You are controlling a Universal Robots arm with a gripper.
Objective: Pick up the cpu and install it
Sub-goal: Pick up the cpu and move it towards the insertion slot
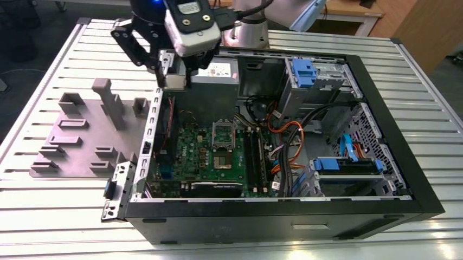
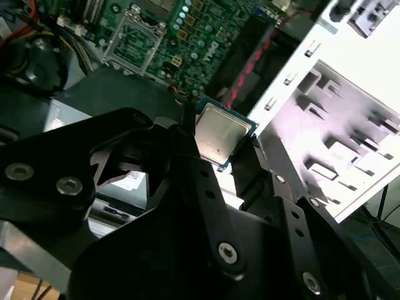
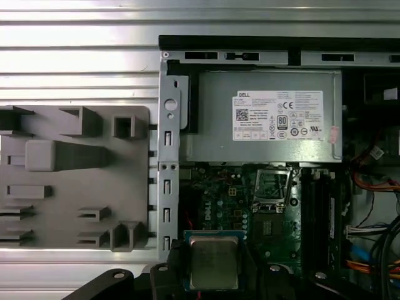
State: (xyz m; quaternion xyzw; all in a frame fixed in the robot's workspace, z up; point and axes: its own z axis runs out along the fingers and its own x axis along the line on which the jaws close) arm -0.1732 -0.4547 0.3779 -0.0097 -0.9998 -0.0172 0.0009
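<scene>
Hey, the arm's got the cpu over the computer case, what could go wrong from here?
The end effector pinches the cpu only by its edges, so it might slip or tilt. The socket sits down in the case beside the power supply, so the bulky end effector may clip that or the case wall.

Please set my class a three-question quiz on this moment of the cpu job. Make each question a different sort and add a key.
1. True or false: the cpu lies on the grey parts fixture.
2. Multiple choice: what is the gripper shut on? A. the cpu. B. an orange cable. C. a blue drive latch.
3. Fill in the blank: the grey parts fixture lies ____ the computer case (inside or outside).

Key:
1. False. The gripper holds the cpu over the case.
2. A.
3. Outside, beside the case on the slatted table.
</scene>
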